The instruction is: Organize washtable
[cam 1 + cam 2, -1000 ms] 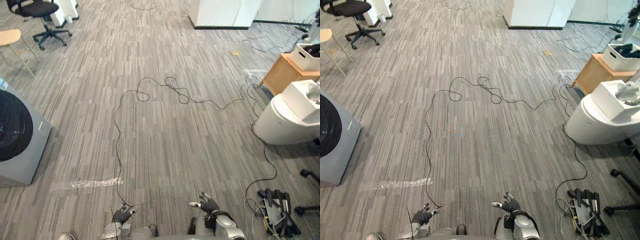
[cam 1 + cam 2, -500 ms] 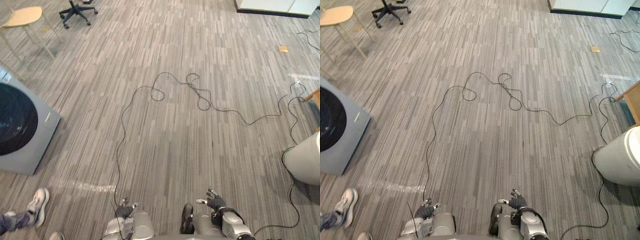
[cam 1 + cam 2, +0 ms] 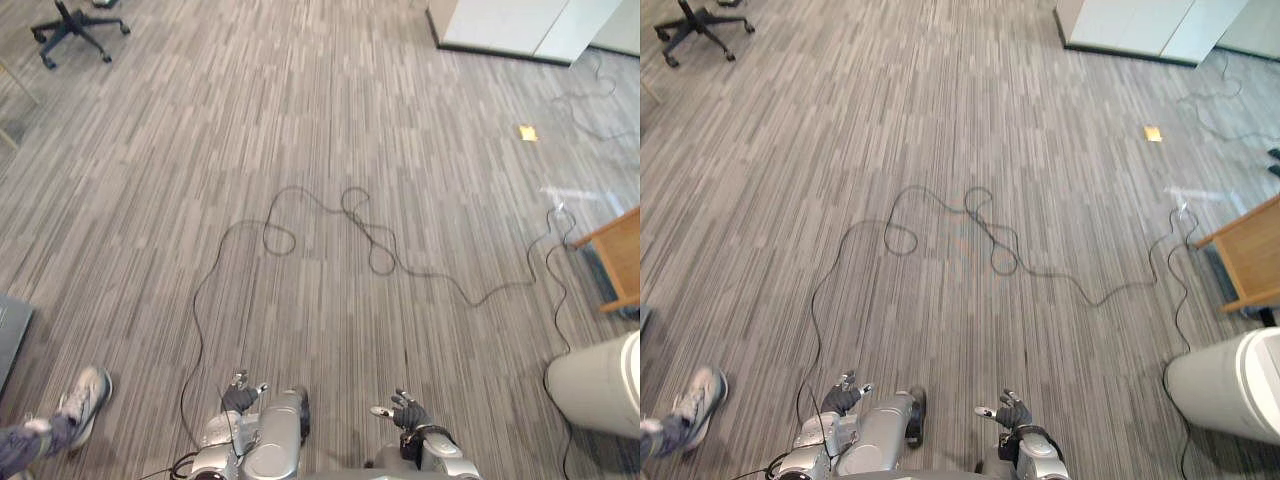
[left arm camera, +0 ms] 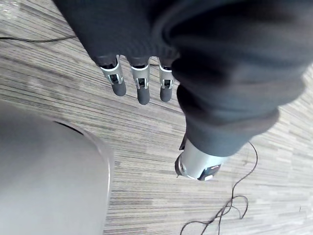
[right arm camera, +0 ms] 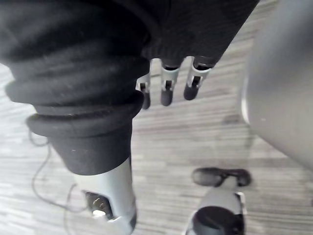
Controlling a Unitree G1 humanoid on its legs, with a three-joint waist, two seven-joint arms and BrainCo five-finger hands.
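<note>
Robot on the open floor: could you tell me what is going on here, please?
Nothing is being handled. The left hand and right hand hang low over the carpet, fingers relaxed and empty. A person's shoe is at the robot's left; a white bin and a wooden table stand at its right. The tidying looks not yet begun.

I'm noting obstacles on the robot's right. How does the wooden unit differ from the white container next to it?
The wooden unit is brown, with flat faces and straight edges; the white container is pale and rounded. The wooden unit lies farther from the robot, the white container nearer. Both stand on the striped floor at the right edge of the eye views, partly cut off.
</note>
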